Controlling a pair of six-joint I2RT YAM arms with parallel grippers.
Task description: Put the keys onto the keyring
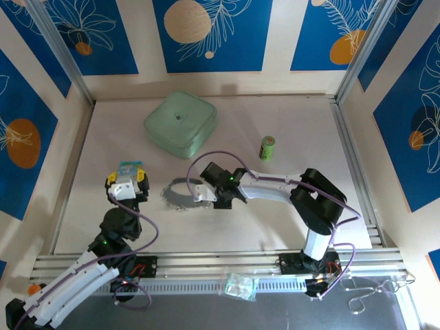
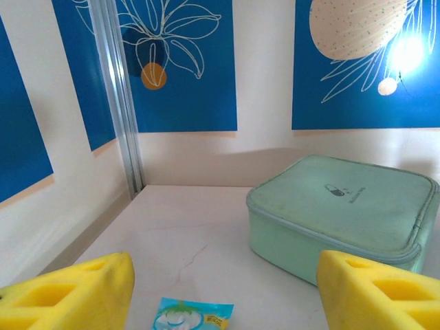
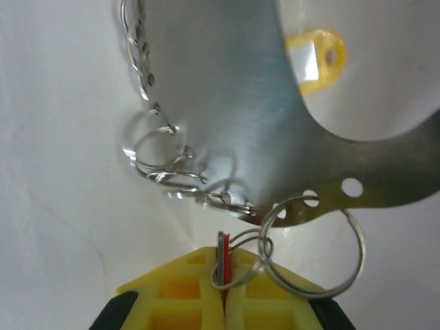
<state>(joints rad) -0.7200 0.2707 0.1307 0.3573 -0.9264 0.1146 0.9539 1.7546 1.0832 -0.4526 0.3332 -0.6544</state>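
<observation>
The left gripper [image 1: 127, 184] sits near the table's [image 1: 275, 227] left edge, its yellow fingers [image 2: 69, 295] spread wide on nothing. A small blue packet [image 2: 192, 316] lies just in front of them, its print too small to read. Bare tabletop runs from there to the pale green case [image 2: 344, 213], which carries a pill emblem and a line of lettering that cannot be made out. The metal rail and side wall are close on the left.

The keyring [image 1: 179, 194] lies mid-table between the two arms, just left of the right gripper [image 1: 206, 192] and well clear of every wall. In the right wrist view that gripper [image 3: 223, 261] is pinched tight on the red key [image 3: 226, 271], seen edge-on, with wire rings [image 3: 347, 254] looping beside it through a holed metal plate [image 3: 227, 103]. The yellow key [image 3: 315, 58] lies beyond — half hidden by the plate.

Further right stands a green cylinder [image 1: 267, 148], label unreadable, with open table around it.
</observation>
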